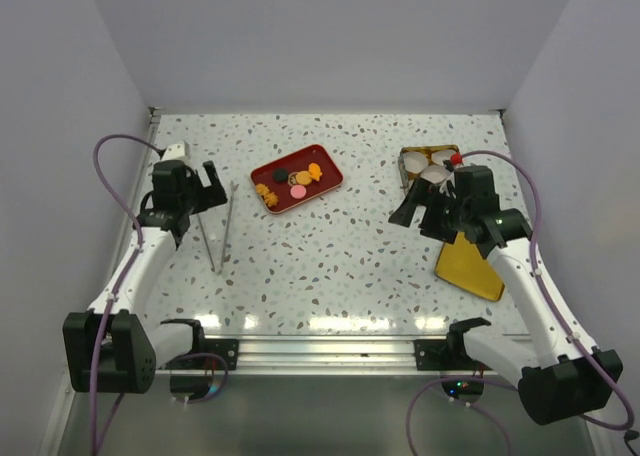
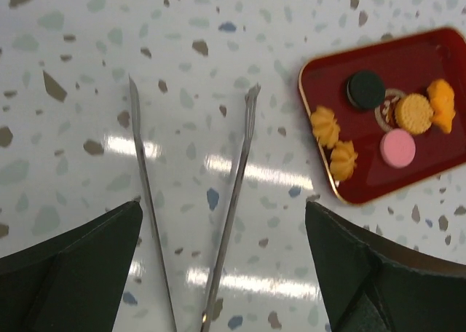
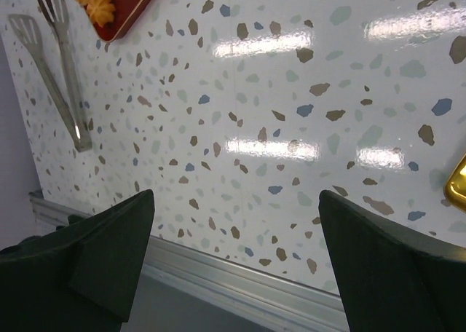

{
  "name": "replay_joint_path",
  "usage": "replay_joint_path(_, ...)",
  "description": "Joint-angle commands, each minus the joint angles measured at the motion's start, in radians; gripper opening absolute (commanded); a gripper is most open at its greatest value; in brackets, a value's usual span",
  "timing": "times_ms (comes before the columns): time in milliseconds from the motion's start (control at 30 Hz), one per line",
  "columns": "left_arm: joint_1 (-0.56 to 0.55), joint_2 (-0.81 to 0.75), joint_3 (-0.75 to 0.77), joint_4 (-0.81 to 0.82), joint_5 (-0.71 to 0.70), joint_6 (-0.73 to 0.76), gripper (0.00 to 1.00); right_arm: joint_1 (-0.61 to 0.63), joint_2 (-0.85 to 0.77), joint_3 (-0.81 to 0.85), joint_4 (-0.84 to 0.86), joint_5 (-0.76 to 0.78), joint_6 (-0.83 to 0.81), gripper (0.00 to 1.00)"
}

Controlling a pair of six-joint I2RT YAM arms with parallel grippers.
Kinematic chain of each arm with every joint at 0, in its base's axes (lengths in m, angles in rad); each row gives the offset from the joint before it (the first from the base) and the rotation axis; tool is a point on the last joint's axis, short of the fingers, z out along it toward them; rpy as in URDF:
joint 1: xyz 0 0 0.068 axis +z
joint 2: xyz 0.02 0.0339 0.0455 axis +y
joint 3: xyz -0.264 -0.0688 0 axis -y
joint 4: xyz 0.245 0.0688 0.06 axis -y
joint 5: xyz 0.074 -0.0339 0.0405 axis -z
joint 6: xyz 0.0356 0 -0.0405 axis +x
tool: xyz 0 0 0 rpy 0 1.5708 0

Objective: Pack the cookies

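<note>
Several cookies (image 1: pixel 296 180) lie on a red tray (image 1: pixel 328 166) at the table's middle back: orange ones, a dark one (image 2: pixel 365 89) and a pink one (image 2: pixel 398 148). The tray also shows in the left wrist view (image 2: pixel 364 179). Metal tongs (image 1: pixel 222 226) lie on the table left of the tray, and in the left wrist view (image 2: pixel 233 201) they lie between my open fingers. My left gripper (image 1: pixel 210 188) is open and empty above the tongs. My right gripper (image 1: pixel 412 211) is open and empty, above bare table right of the tray.
A gold tin (image 1: pixel 410 154) holding white paper cups stands at the back right, partly behind my right arm. Its gold lid (image 1: pixel 470 268) lies flat in front of it. A metal rail (image 1: pixel 320 351) runs along the near table edge. White walls enclose the table.
</note>
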Motion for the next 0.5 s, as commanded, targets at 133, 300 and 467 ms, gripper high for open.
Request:
replay_joint_path(133,0.005,-0.03,0.035,-0.445,0.072,-0.086,1.0,0.033,0.004,0.032,0.021,-0.103,-0.03,0.99)
replay_joint_path(300,0.005,0.017,0.007,-0.46,0.11,-0.068,1.0,0.047,-0.016,0.02,0.028,-0.111,-0.03,0.99)
replay_joint_path(467,0.005,0.152,0.024,-0.497,0.09,-0.071,1.0,0.049,-0.032,0.02,0.022,-0.107,-0.031,0.99)
